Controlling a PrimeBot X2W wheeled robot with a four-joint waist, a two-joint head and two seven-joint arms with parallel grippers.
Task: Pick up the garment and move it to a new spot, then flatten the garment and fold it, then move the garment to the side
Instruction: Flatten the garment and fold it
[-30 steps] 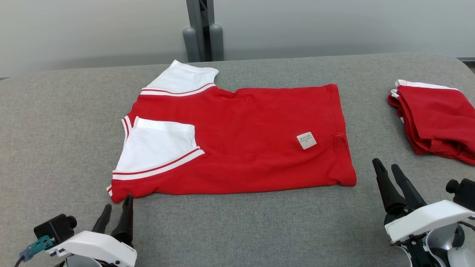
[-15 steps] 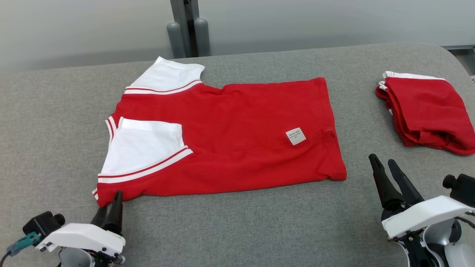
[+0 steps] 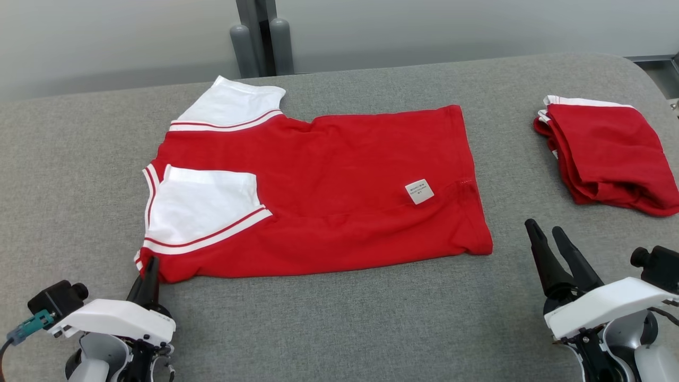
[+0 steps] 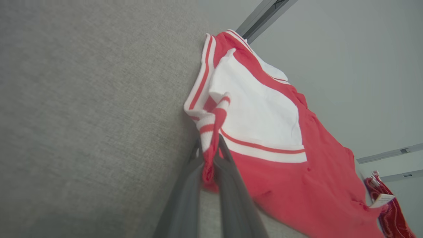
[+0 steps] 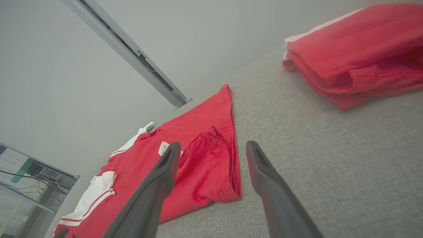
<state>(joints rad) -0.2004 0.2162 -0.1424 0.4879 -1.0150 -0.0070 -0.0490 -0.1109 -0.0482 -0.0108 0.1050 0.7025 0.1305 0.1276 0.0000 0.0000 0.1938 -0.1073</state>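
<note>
The garment [image 3: 339, 185] is a red shirt with white sleeves, lying half-folded and flat in the middle of the grey table [image 3: 345, 329]. My left gripper [image 3: 150, 265] is at its near left corner, shut on the striped collar edge. In the left wrist view the fingers [image 4: 228, 185] pinch that bunched red-and-white cloth [image 4: 211, 132]. My right gripper [image 3: 542, 231] stands open on the table, a little right of the shirt's near right hem corner [image 5: 218, 185]. Nothing is between its fingers [image 5: 264, 178].
A second folded red garment [image 3: 610, 154] lies at the table's right edge, also seen up close as a red pile [image 5: 357, 53]. A grey post [image 3: 254, 37] rises behind the far edge of the table.
My left gripper has moved forward to the shirt's near left corner and shut on it. The head camera has shifted, so the whole picture slid left and up. The right gripper holds its place.
</note>
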